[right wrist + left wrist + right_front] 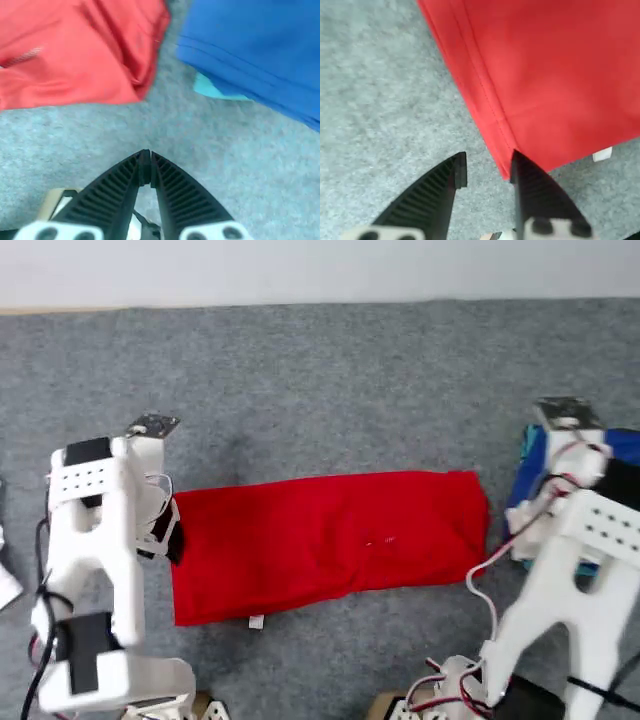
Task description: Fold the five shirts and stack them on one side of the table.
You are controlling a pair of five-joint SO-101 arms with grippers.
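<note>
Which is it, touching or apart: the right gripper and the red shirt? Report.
Apart. The right wrist view shows bare grey carpet between the right gripper and the red shirt.

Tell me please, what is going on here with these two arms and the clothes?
Two robot arms are folding shirts on a grey table. A red shirt lies in the middle, folded into a long band. The left end effector is open at one corner of it, not gripping. The right end effector is shut and empty, over bare table between the red shirt and a blue shirt that lies on a turquoise one at the side.
</note>
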